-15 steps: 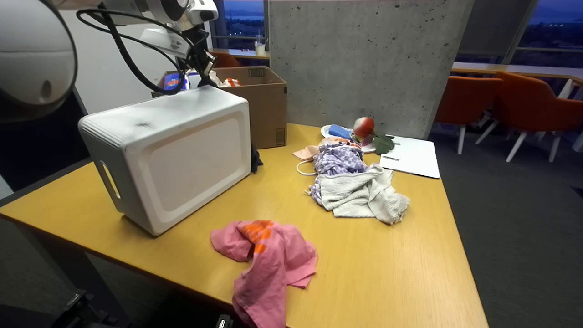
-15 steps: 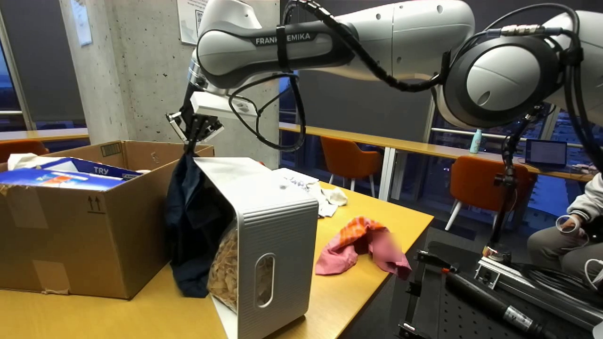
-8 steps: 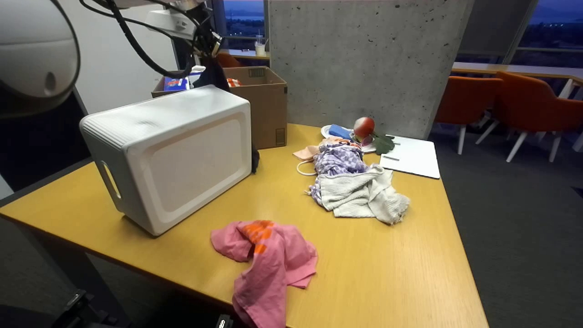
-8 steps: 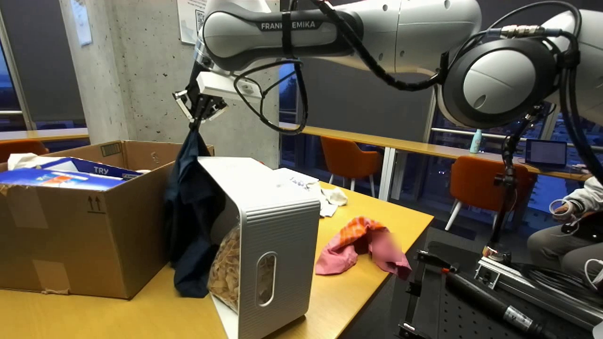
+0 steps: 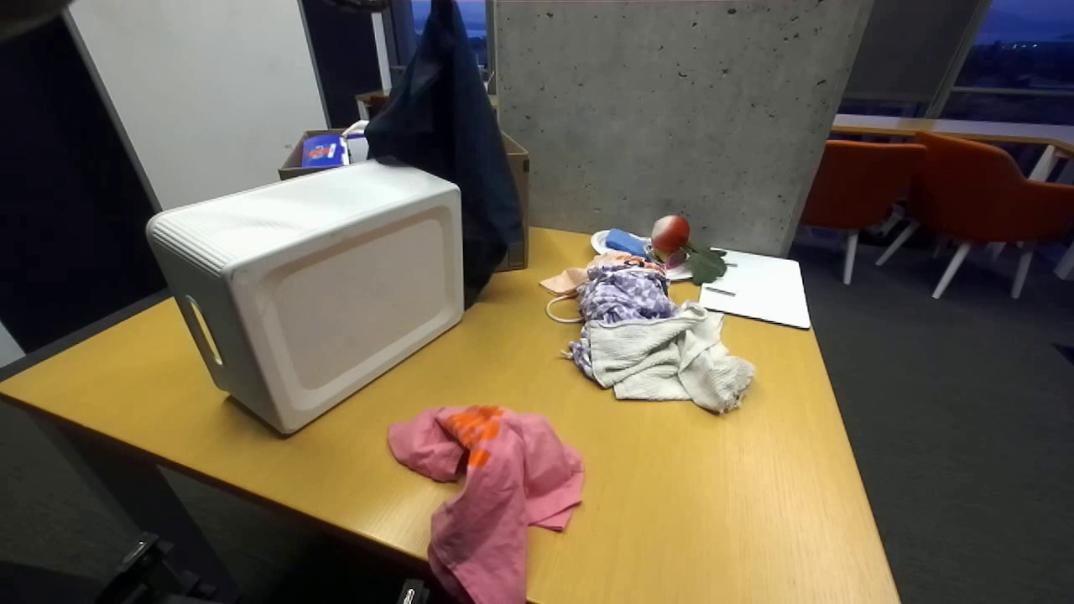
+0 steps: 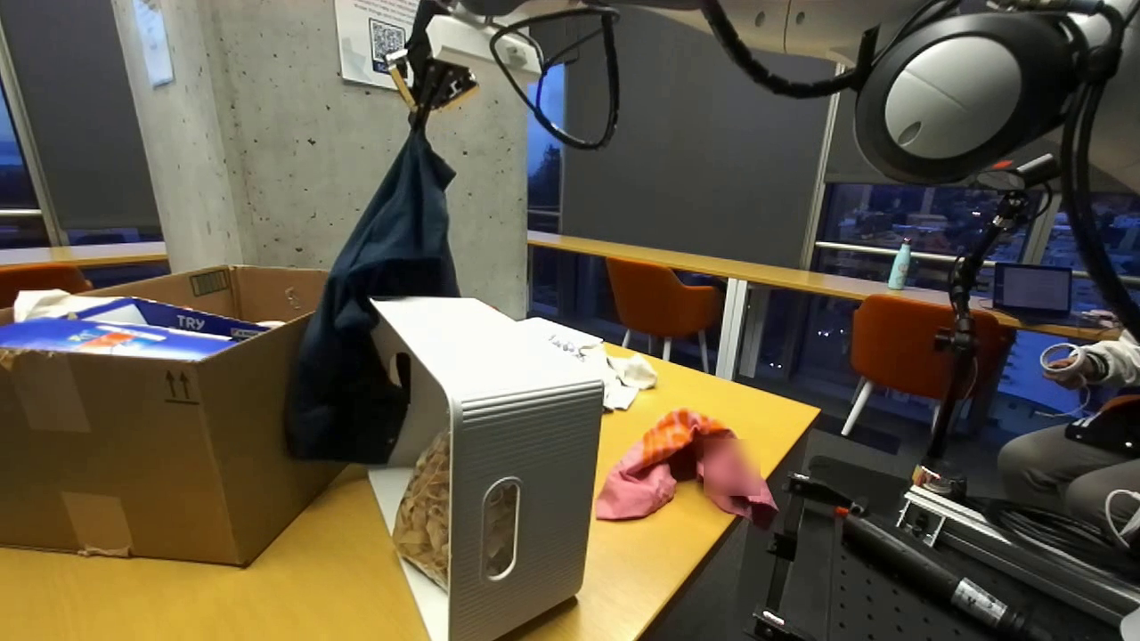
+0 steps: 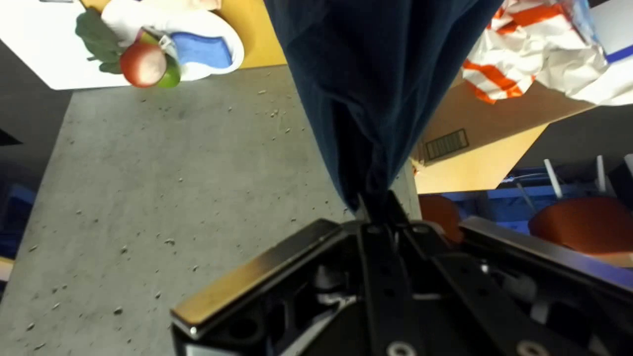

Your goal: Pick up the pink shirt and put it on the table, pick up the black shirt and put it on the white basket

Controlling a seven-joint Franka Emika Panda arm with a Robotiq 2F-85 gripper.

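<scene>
My gripper (image 6: 417, 119) is shut on the top of the black shirt (image 6: 378, 267), which looks dark navy. In the wrist view the fingertips (image 7: 363, 207) pinch its gathered cloth. The shirt hangs between the cardboard box and the white basket's open side, its lower end above the table. The white basket (image 5: 357, 302) lies on its side, also seen in an exterior view (image 6: 554, 463); brown crumpled material (image 6: 427, 516) is inside. The pink shirt (image 5: 503, 478) lies crumpled on the table (image 5: 671, 486), partly over the front edge. In an exterior view the gripper is out of frame.
The cardboard box (image 6: 116, 445) with packages stands close beside the basket's opening. A purple cloth (image 5: 625, 294) and a white cloth (image 5: 671, 361) lie in a pile. Behind are a blue sponge (image 5: 626, 242), a red-and-white round object (image 5: 670, 235) and a white board (image 5: 763, 289). A concrete pillar (image 5: 671, 109) stands behind.
My gripper has risen and moved a little toward the pillar side with the black shirt. The shirt's lower end has lifted off the table. The pink shirt and the basket have hardly moved.
</scene>
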